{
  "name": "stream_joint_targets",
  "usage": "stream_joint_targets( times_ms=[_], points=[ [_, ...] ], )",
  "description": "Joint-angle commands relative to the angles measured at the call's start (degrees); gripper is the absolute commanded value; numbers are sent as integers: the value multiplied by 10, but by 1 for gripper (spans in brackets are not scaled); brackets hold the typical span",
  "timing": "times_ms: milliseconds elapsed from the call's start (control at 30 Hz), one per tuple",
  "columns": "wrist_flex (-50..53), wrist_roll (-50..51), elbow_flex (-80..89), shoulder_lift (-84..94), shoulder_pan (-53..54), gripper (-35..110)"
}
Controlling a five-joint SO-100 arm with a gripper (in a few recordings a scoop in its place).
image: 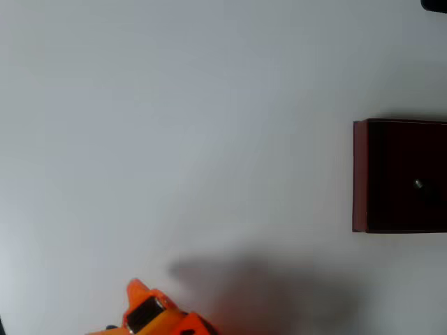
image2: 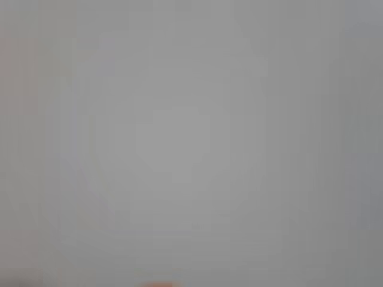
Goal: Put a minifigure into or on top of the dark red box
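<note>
White table (image: 174, 125): one dark red box (image: 360, 174), one minifigure (image: 418, 184) inside.

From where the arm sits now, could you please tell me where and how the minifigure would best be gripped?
The minifigure is a tiny speck inside the dark red box, too small to tell its pose. Probably come straight down from above, since the walls block any side approach, and close the jaws across its body.

One dark red box (image: 360, 174) is counted in the overhead view, at the right edge of the white bench (image: 174, 125). One minifigure (image: 418, 184) is seen, as a tiny grey speck inside that box. One orange arm (image: 157, 315) is counted at the lower edge.
</note>
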Motion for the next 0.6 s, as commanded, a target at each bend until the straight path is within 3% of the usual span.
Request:
stream_joint_targets(
  times_ms=[0, 567],
  points=[
    [9, 4, 4, 5, -12, 1],
    [9, 5, 4, 5, -11, 0]
  ],
)
